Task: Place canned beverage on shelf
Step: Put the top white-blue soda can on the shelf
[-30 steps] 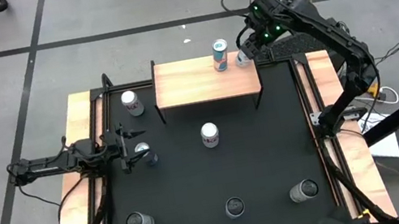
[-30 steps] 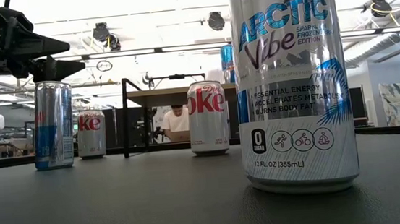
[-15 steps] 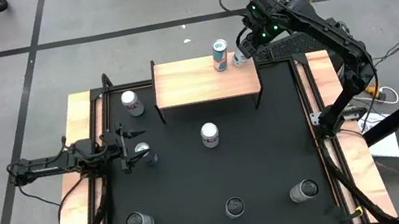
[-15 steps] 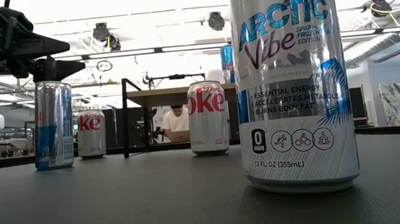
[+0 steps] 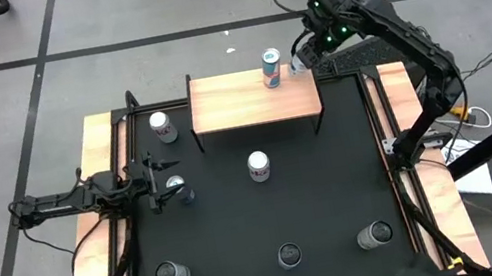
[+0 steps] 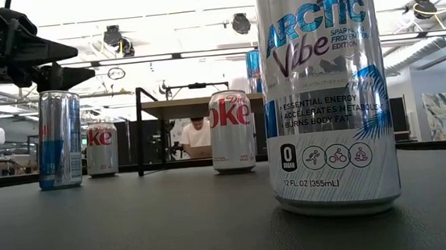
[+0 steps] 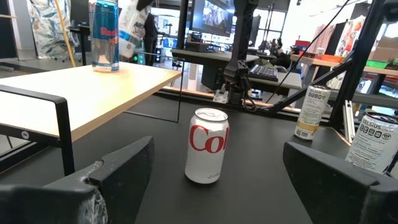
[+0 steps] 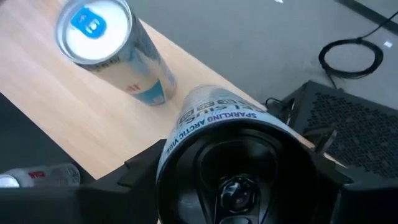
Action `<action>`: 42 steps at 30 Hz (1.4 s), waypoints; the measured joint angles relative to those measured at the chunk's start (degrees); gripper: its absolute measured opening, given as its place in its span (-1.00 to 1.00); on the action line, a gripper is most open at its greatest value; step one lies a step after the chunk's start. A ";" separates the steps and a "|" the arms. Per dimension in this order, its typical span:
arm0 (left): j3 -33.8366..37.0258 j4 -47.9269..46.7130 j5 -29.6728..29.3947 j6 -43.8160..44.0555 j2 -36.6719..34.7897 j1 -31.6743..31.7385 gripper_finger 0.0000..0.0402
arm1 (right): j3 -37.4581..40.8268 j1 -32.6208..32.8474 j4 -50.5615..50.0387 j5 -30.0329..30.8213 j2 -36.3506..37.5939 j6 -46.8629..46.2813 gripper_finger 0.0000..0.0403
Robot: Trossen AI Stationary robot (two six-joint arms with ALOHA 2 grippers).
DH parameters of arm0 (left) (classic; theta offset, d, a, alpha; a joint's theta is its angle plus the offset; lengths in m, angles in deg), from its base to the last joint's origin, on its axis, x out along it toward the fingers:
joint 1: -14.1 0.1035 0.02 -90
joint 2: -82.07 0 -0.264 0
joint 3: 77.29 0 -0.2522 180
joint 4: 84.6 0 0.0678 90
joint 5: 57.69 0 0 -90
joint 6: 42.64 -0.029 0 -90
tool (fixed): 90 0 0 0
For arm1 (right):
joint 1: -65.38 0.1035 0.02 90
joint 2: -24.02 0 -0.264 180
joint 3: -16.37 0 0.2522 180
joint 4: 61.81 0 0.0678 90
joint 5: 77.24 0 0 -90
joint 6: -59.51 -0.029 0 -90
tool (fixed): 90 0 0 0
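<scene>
The shelf [image 5: 254, 98], a low light-wood table on black legs, stands at the table's far side. A blue Red Bull can [image 5: 271, 66] stands upright on its far right part. My right gripper [image 5: 299, 59] is just right of that can, over the shelf's far right corner, and is shut on a white Celsius can [image 8: 217, 115]. My left gripper [image 5: 157, 184] is open and empty at the table's left. It hovers above another blue can [image 6: 58, 139] that stands on the black mat. Between its fingers, the left wrist view shows a Diet Coke can [image 7: 207, 146] farther off. My right gripper pinches the Celsius can's round wall [image 8: 177, 134] between its two fingers [image 8: 142, 169], one on each side. The fingers slant down from above and lie along the can, whose end faces the wrist camera. In the left wrist view the can [image 7: 129, 31] is tilted above the shelf top.
One Diet Coke can [image 5: 160, 125] stands left of the shelf and another [image 5: 258, 165] at mid-table. Three cans [image 5: 289, 254] stand in a row along the near edge. One of them, a Celsius can [image 6: 325, 92], fills the low view's right. Bare shelf top lies left of the Red Bull can.
My right gripper has kept its place with the Celsius can, staying beside the Red Bull can. My left arm has kept still.
</scene>
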State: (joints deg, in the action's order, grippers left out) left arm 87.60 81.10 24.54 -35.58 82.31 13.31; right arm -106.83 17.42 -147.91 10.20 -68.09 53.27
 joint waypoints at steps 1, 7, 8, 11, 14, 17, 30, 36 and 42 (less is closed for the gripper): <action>0.00 0.00 0.00 0.01 0.00 0.00 0.80 | -0.02 0.02 -0.40 0.00 0.01 0.00 0.24; 0.00 0.00 0.00 0.01 -0.01 -0.01 0.80 | 0.00 0.02 -1.75 -0.12 -0.26 0.04 0.26; 0.00 0.00 0.00 0.00 0.00 -0.01 0.80 | 0.00 0.02 -1.90 -0.11 -0.35 0.03 0.26; -0.01 0.01 0.00 -0.01 0.00 -0.01 0.80 | 0.00 0.02 -2.00 0.02 -0.47 0.00 0.26; 0.00 0.00 0.00 -0.01 -0.01 -0.01 0.80 | 0.00 0.02 -2.24 0.09 -0.41 0.05 0.26; 0.00 0.00 0.00 -0.01 0.01 0.01 0.80 | 0.00 0.02 -2.92 1.95 -0.56 0.09 0.26; 0.00 0.00 0.00 0.01 -0.01 -0.01 0.80 | -0.44 0.02 -3.35 2.93 -3.90 1.44 0.26; 0.00 0.00 0.00 0.01 0.01 -0.01 0.80 | -0.34 0.02 -3.74 2.88 -3.71 1.22 0.26; 0.00 0.00 0.00 0.01 0.00 0.00 0.80 | -0.26 0.02 -3.55 2.55 -3.73 1.40 0.26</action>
State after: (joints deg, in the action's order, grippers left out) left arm 87.60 81.10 24.54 -35.57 82.31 13.31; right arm -107.10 17.44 -151.46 12.74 -71.82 54.67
